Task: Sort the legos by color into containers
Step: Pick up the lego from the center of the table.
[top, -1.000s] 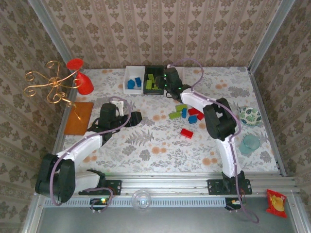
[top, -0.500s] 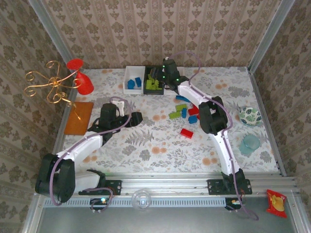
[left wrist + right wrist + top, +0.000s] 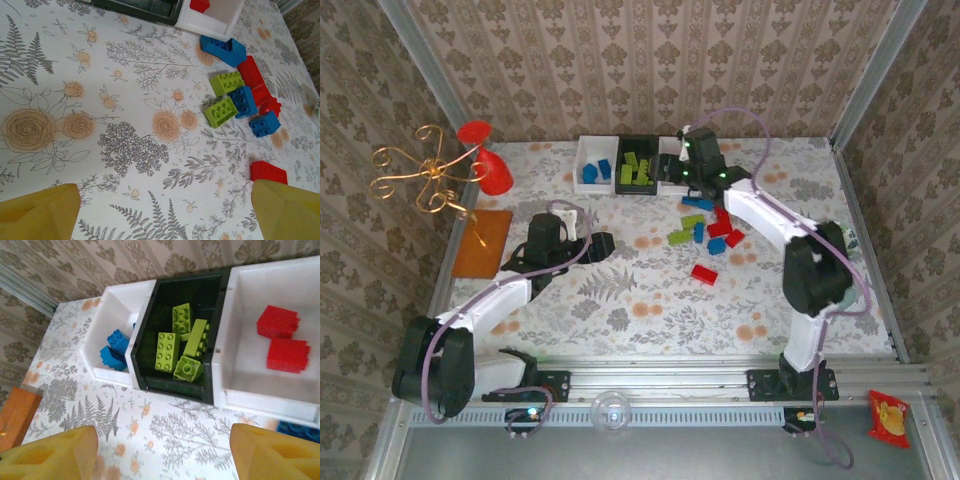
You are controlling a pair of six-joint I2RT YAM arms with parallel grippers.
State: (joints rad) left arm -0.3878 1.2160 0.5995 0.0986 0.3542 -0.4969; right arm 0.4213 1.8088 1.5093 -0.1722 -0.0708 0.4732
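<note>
Three containers stand in a row at the back. The left white bin (image 3: 112, 315) holds blue legos (image 3: 114, 351). The black bin (image 3: 165, 295) holds several lime green legos (image 3: 181, 344). The right white bin (image 3: 240, 365) holds two red legos (image 3: 282, 337). Loose red, blue and green legos (image 3: 705, 230) lie mid-table, and in the left wrist view green bricks (image 3: 223, 97) sit among blue and red ones. My right gripper (image 3: 162, 455) hovers open just in front of the bins (image 3: 678, 178), with nothing between its fingers. My left gripper (image 3: 165, 220) is open over bare cloth, left of the pile (image 3: 605, 243).
A red goblet (image 3: 490, 165) and a gold wire stand (image 3: 425, 175) are at the back left. A flat orange mat (image 3: 482, 243) lies by the left edge. One red brick (image 3: 268, 171) lies well to the right of my left gripper.
My right gripper has opened and drawn back to the right from above the black bin. The left arm has not moved.
</note>
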